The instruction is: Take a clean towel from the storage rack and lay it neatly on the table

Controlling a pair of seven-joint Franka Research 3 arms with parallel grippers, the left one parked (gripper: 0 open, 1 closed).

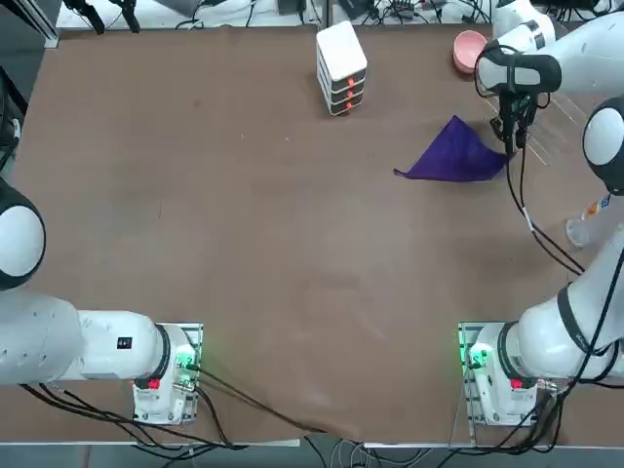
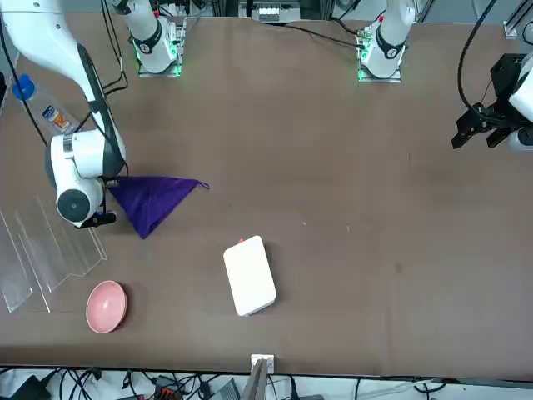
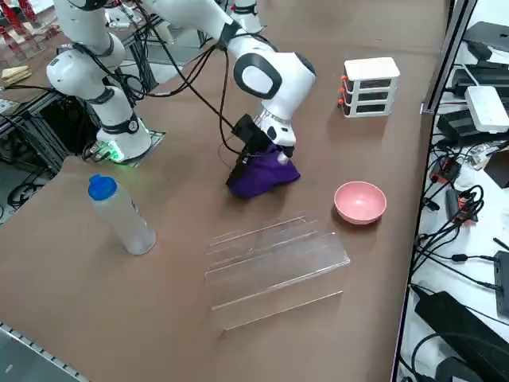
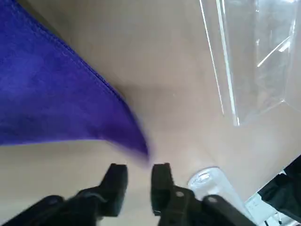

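Observation:
The purple towel (image 1: 456,156) lies crumpled in a rough triangle on the brown table (image 1: 244,244), between the white box and the rack. My right gripper (image 1: 512,136) hovers low at the towel's right-hand corner. In the wrist view its fingers (image 4: 117,179) stand a little apart with nothing between them, and the gripper (image 4: 139,172) sits just short of the towel's (image 4: 56,94) pointed corner. The clear storage rack (image 3: 274,263) stands right beside it, empty, and shows as transparent plates (image 4: 249,56) in the wrist view. In the front view the towel (image 2: 154,200) spreads away from the gripper (image 2: 104,218).
A white stacked box (image 1: 341,66) with orange marks stands at the table's far middle. A pink bowl (image 3: 360,201) sits next to the rack's far end. A plastic bottle (image 3: 119,215) with a blue cap stands near the table's right edge.

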